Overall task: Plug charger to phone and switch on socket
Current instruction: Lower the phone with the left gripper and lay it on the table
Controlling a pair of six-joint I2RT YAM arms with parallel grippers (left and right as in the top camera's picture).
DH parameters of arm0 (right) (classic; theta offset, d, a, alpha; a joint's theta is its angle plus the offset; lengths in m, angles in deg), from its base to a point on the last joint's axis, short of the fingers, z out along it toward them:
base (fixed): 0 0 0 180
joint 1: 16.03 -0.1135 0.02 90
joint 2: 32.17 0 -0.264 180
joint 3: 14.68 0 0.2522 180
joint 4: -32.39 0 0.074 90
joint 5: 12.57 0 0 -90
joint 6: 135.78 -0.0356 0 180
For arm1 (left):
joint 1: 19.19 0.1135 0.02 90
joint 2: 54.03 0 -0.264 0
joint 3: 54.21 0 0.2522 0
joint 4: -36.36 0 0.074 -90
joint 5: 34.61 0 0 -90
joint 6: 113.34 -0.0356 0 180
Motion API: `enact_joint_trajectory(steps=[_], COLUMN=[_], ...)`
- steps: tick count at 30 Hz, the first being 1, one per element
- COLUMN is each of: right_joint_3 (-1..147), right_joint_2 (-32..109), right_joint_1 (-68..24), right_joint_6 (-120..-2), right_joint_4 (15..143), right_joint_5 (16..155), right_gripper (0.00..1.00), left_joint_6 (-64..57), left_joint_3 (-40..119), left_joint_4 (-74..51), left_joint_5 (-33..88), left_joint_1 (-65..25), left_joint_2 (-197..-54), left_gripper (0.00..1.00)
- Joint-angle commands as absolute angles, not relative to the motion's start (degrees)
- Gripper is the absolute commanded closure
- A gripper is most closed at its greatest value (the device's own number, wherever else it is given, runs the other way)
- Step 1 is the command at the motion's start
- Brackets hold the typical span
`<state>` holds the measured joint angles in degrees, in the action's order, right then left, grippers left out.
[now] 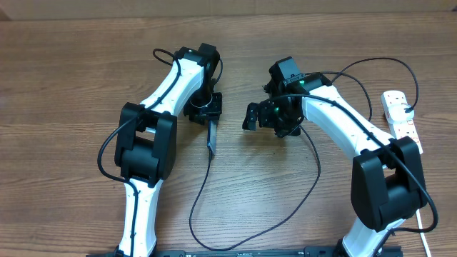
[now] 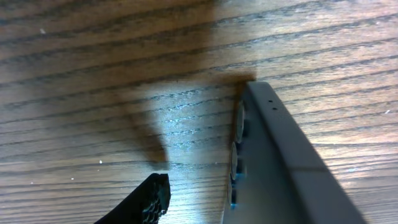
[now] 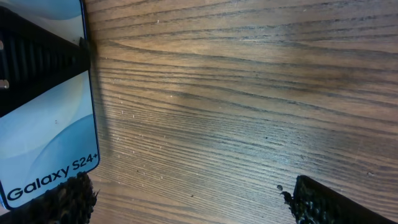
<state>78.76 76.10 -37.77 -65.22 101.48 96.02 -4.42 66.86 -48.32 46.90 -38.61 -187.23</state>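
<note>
Pale-blue phone [image 3: 43, 124] screen, lettered "Galaxy S24+", shows only from your right wrist. Your right gripper [image 3: 186, 200] gapes empty beside the phone; your left gripper [image 1: 206, 111] straddles it loosely, partly open.

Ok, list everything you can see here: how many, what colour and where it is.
phone: one, light blue screen, grey edge; up on its edge in the middle.
charger: one, thin black cable; loops from the phone's near end along the near side and back up on the right.
socket: one, white strip with a black plug in it; far right.
table: one, brown wood.
left gripper: one, black; at the phone, one finger across its screen, the other clear of its back.
right gripper: one, black, open; just right of the phone, facing its screen.
left arm, right arm: white with black joints.
</note>
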Motion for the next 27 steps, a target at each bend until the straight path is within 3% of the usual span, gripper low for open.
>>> enact_joint_trajectory(steps=[1, 4, 6, 9, 11, 14, 17, 20, 24, 27], right_joint_3=[79.0, 79.0, 79.0, 79.0, 79.0, 79.0, 79.0, 79.0, 79.0, 79.0], right_joint_2=[75.53, 75.53, 75.53, 75.53, 75.53, 75.53, 75.53, 75.53, 75.53, 75.53], right_joint_1=[-37.33, -37.42, -37.53, -37.9, -38.16, -38.25, -38.25, -38.25, -38.25, -38.25], right_joint_6=[-65.0, -65.24, -65.24, -65.24, -65.24, -65.24, -65.24, -65.24, -65.22, -65.22], right_joint_4=[101.42, 101.42, 101.39, 101.37, 101.35, 101.37, 101.37, 101.37, 101.37, 101.37], right_joint_5=[95.47, 96.11, 97.42, 98.29, 98.29, 98.29, 98.29, 98.27, 98.27, 98.27], right_gripper=[0.0, 0.0, 0.0, 0.0, 0.0, 0.0, 0.0, 0.0, 0.0, 0.0], left_joint_6=[-3.85, -3.85, -3.83, -3.83, -3.83, -3.85, -3.85, -3.85, -3.85, -3.94], left_joint_3=[67.56, 67.56, 67.56, 67.56, 67.56, 67.56, 67.56, 67.56, 67.56, 67.56], left_joint_4=[-48.62, -48.54, -48.49, -48.47, -48.47, -48.47, -48.49, -48.58, -48.76, -48.78], left_joint_5=[47.03, 47.01, 46.98, 46.79, 46.81, 46.81, 46.83, 46.83, 46.83, 46.83], left_joint_1=[-38.72, -38.72, -38.72, -38.72, -38.72, -38.72, -38.72, -38.72, -38.72, -38.72], left_joint_2=[-186.88, -186.88, -186.88, -186.88, -186.88, -186.88, -186.88, -186.88, -186.88, -186.88], left_gripper=[0.71, 0.89, 0.95, 0.96, 0.95, 0.75, 0.67, 0.67, 0.76, 0.69])
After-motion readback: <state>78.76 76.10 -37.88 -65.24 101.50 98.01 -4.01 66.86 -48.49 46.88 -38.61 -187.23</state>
